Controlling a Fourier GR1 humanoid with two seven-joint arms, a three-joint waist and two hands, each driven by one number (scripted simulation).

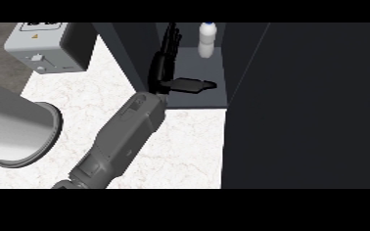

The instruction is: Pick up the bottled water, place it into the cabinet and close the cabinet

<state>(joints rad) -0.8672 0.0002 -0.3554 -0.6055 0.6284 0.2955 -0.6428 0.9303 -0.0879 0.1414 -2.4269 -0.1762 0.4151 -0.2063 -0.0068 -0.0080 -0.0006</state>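
Inside the dark grey open cabinet (195, 98), at the far end of its floor, the small white plastic water bottle (207, 40) stands upright, so the placing looks done and closing is what remains. One black hand (168, 66) on a grey forearm (123, 137) reaches in from the near left; which arm it belongs to I cannot say for certain, and I take it for the left (only one shows). Its fingers run straight toward the far side along the cabinet's left wall, its thumb juts out to the right, and it holds nothing. The bottle is apart from the fingertips, just to their right.

The main risk, as I judge it, lies in drawing the hand out: the jutting thumb or a sideways swing of the fingers could clip the bottle and tip it, since it is tall and narrow. A second risk is swinging the large dark door panel (296, 103), which fills the right side, while the hand is inside; it would catch on the forearm.

On the white marbled counter (188, 147), a grey toaster-like appliance (39, 44) sits at the far left and a round metal pot rim (29, 132) at the near left. Both lie well apart from the cabinet and should not hinder the forearm's retreat.
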